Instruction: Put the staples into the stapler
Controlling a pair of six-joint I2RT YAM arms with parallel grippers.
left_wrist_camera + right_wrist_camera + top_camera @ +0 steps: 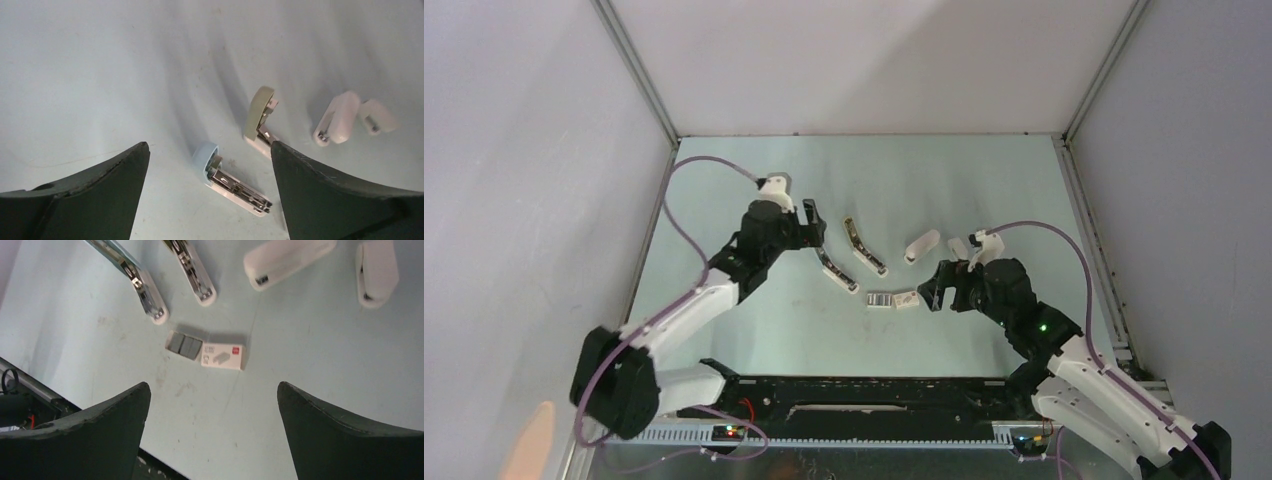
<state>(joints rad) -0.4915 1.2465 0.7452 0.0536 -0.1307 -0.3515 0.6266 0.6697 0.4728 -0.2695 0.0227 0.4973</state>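
Note:
The staples are a small grey striped block lying against a white box, mid-table in the top view. Two staplers lie swung open with metal rails showing: a blue-capped one and an olive-capped one. My left gripper is open and empty, hovering above and just left of the blue-capped stapler. My right gripper is open and empty, just right of the white box.
Two closed white staplers lie right of the open ones; they also show in the right wrist view. White walls enclose the table. A black rail runs along the near edge between the arm bases.

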